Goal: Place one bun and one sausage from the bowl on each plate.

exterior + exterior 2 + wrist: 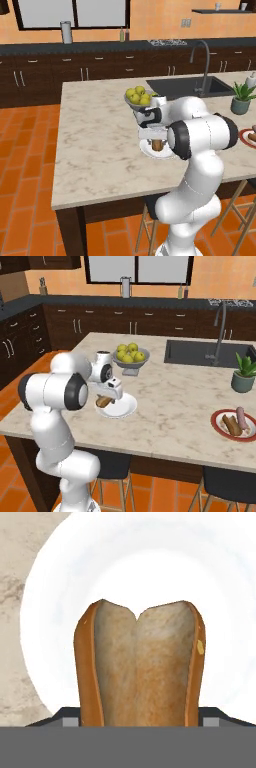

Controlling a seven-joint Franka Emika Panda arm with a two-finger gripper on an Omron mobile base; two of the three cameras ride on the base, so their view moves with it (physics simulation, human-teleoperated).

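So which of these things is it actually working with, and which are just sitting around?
In the job: pincer, the bun it grips, white plate, red-rimmed plate with second bun and sausage.
Just lying about: fruit bowl, potted plant, sink.

bun [140,667]: lower end hidden by gripper | red-rimmed plate [248,138]: cropped at right edge

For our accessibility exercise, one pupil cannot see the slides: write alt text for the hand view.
A split bun, cut side facing the camera, stands between the fingertips of the gripper, just above a plain white plate. Marbled beige counter shows to the left of the plate.
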